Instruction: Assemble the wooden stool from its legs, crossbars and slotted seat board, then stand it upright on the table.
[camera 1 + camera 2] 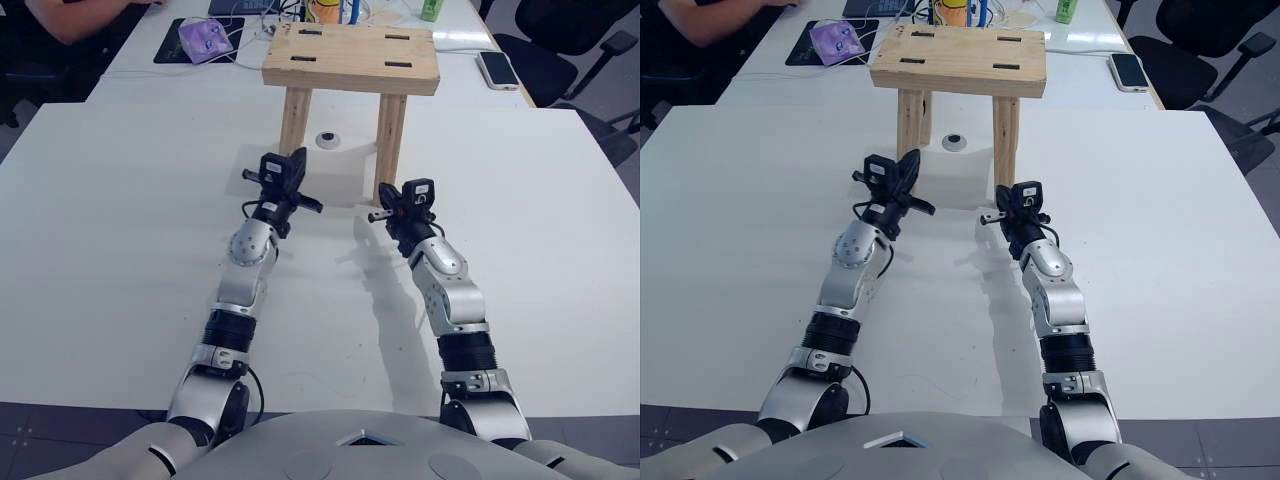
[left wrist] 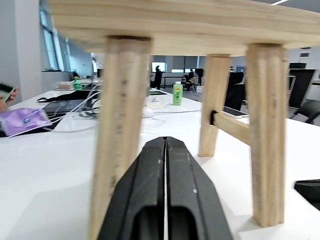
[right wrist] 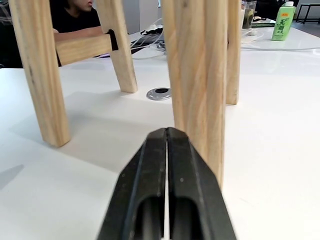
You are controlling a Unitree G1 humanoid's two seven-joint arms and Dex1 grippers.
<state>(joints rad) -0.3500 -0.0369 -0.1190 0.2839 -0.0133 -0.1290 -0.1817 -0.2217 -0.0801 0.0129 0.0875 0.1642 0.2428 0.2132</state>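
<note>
The wooden stool (image 1: pixel 350 58) stands upright on the white table (image 1: pixel 120 220), with its slotted seat on top and all legs down. A crossbar (image 2: pixel 232 127) joins two legs on one side, and another crossbar (image 3: pixel 82 45) shows under the seat. My left gripper (image 1: pixel 298 162) is shut and empty, just in front of the stool's front left leg (image 2: pixel 120 125). On the other side my right gripper (image 1: pixel 390 203) is shut and empty too, close before the front right leg (image 3: pixel 200 75). Neither gripper touches the wood.
A round cable grommet (image 1: pixel 327 139) sits in the table under the stool. A second table behind carries a phone (image 1: pixel 497 68), a purple pouch (image 1: pixel 205 38), cables and a green carton (image 3: pixel 283 20). Office chairs (image 1: pixel 590 50) stand at the back right.
</note>
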